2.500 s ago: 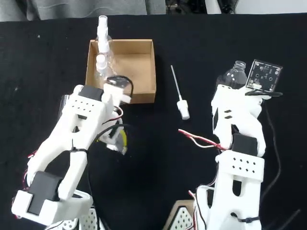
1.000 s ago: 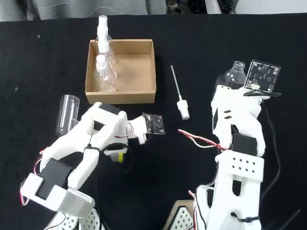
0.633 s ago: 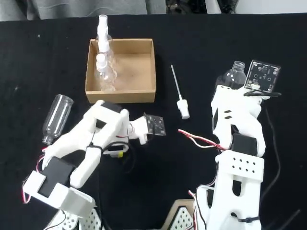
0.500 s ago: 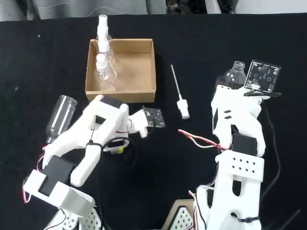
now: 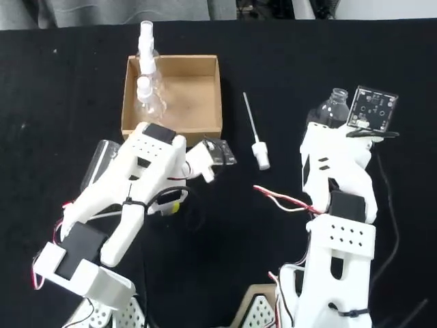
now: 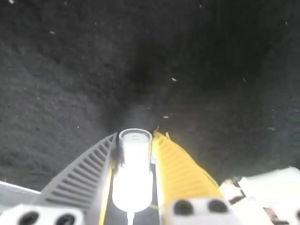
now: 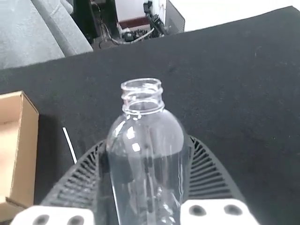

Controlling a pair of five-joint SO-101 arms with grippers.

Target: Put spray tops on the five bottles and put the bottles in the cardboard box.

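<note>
Clamped upright by right gripper [image 7: 146, 143] at two o'clock: bottle [image 7: 145, 164] (neck bare for capping); pinched by left gripper [image 6: 134, 138]: spray top [image 6: 133, 180].

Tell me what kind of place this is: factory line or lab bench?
Probably a lab or office test bench, not a production line. A white left arm and right arm sit on a black-covered table, with a grey upholstered seat and computer gear with loose cables behind.
</note>
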